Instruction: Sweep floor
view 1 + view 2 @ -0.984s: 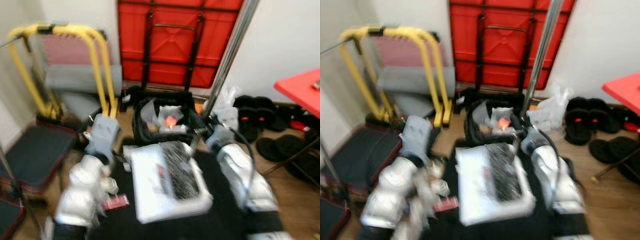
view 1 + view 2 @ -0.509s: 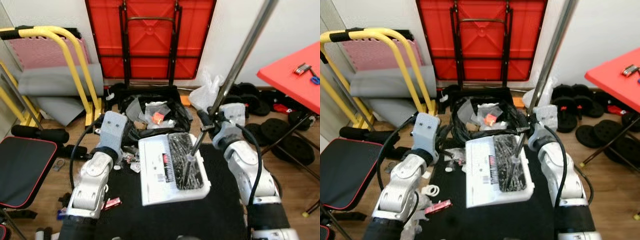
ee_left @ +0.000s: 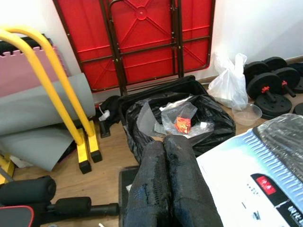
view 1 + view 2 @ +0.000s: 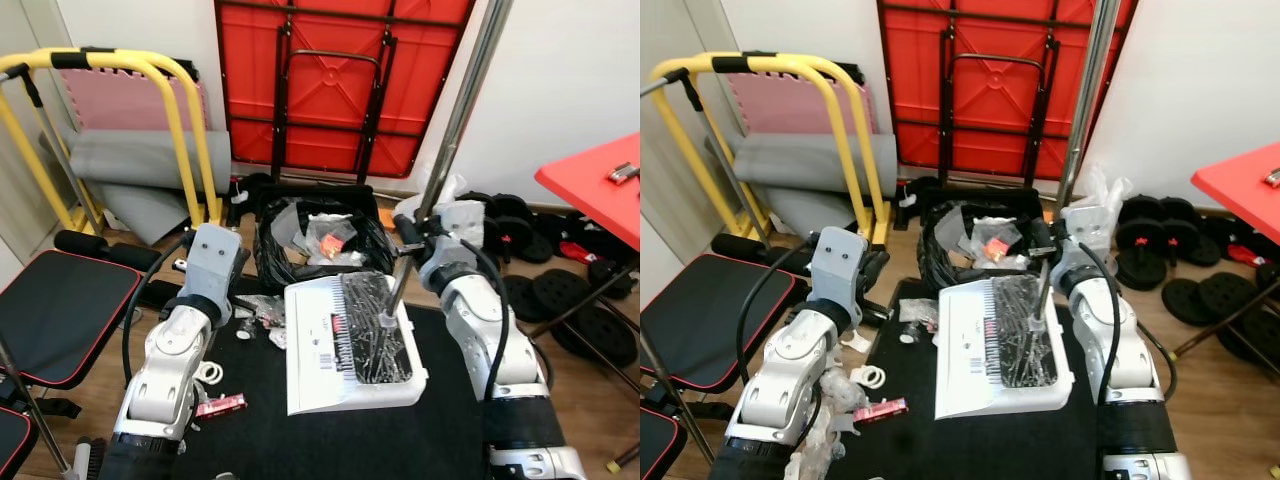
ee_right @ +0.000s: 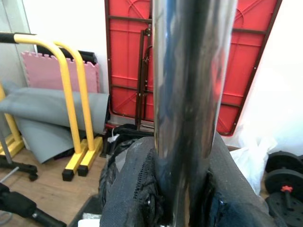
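Centre frame, on a black mat over the wooden floor: a white dustpan with dark bristles lying in its right half. Rising from those bristles toward the upper right of the frame, a long silver broom pole, clamped at right of centre by the right claw, fingers closed around the metal, as the right wrist view confirms with black pads pressed either side of the shaft. At left of centre, the left claw held forward at the left edge of the dustpan, its two black fingers pressed together and gripping nothing. Just behind the dustpan, upper centre, a black rubbish bag hanging open, with clear plastic wrap and a small red-orange scrap inside. Between the left arm and the dustpan, loose litter on the floor: crumpled wrappers, a white ring, and a flat red packet toward the lower left. Along the back wall, a folded red table stood on end. Upper left, a yellow tubular frame before a pink foam mat and grey rolled mats. Lower left edge, a black padded seat. Right side, black dumbbell weights, a white plastic bag, and the corner of a red tabletop.
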{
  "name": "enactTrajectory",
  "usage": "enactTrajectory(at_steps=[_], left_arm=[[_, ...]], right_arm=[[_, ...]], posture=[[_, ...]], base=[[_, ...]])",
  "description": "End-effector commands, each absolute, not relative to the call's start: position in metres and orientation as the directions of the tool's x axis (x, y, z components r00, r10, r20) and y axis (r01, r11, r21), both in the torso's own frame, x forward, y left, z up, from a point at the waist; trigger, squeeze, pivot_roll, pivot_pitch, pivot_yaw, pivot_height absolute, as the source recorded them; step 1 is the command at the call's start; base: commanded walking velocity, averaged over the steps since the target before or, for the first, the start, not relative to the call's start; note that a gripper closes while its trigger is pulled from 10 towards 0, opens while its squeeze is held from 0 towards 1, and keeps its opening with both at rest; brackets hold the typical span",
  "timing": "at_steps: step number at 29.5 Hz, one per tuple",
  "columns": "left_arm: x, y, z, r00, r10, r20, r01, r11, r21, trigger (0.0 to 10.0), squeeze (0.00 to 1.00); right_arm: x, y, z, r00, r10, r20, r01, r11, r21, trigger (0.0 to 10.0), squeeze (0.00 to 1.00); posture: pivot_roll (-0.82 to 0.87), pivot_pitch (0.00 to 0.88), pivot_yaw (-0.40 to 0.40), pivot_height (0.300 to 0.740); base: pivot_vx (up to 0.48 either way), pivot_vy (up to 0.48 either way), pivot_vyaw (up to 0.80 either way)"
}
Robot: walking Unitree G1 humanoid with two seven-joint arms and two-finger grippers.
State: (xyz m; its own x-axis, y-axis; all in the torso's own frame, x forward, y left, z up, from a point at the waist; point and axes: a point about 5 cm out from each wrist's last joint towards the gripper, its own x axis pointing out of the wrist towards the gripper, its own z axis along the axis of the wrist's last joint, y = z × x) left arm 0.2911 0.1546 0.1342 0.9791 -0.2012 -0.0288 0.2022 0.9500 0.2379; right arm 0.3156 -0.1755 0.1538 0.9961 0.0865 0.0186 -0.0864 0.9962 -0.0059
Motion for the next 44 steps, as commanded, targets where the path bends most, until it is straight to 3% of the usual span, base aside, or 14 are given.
enactTrajectory(at_steps=[1,16,44], left_arm=[[0.291,0.153,0.131,0.981,-0.189,-0.041,0.193,0.953,0.233,10.0,0.0],[0.292,0.154,0.131,0.981,-0.191,-0.041,0.195,0.952,0.235,10.0,0.0],[0.292,0.15,0.13,0.977,-0.208,-0.043,0.212,0.945,0.248,10.0,0.0]], right_arm=[[0.32,-0.182,0.167,0.996,0.051,0.067,-0.051,0.999,-0.005,10.0,0.0],[0.324,-0.191,0.172,0.997,-0.013,0.07,0.005,0.994,0.112,10.0,0.0],[0.329,-0.188,0.177,0.995,0.042,0.092,-0.053,0.991,0.12,10.0,0.0]], posture=[[-0.12,0.042,-0.138,0.72],[-0.12,0.043,-0.136,0.68],[-0.11,0.025,-0.136,0.595]], base=[[0.0,0.0,0.0],[0.0,0.0,0.0],[0.0,0.0,0.0]])
